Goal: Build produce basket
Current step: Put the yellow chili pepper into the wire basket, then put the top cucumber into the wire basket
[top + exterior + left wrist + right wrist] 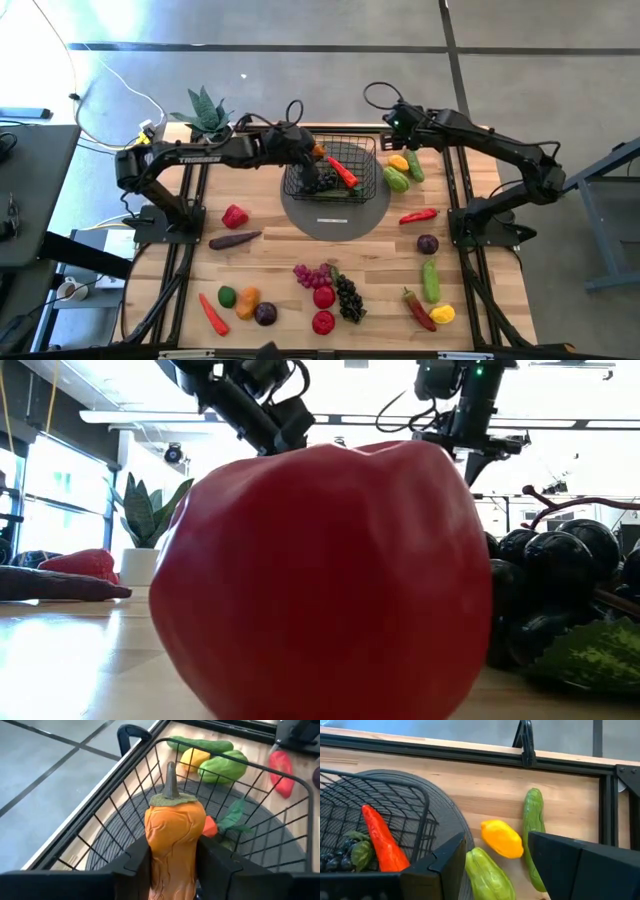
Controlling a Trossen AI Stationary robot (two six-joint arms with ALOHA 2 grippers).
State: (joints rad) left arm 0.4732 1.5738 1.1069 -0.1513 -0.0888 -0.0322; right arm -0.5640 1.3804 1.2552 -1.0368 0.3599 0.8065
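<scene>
Jaws of the left gripper (172,865) clamp an orange pepper (174,840) over the basket (352,150), which holds a carrot (342,171) and dark grapes (318,181); the right gripper (495,857), jaws apart, hovers beside it while most produce remains on the counter (380,270).

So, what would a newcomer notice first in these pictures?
Probably the left gripper holding an orange pepper over the black wire basket, which already has a carrot and dark grapes inside. In the low view, a big red fruit fills the picture.
</scene>
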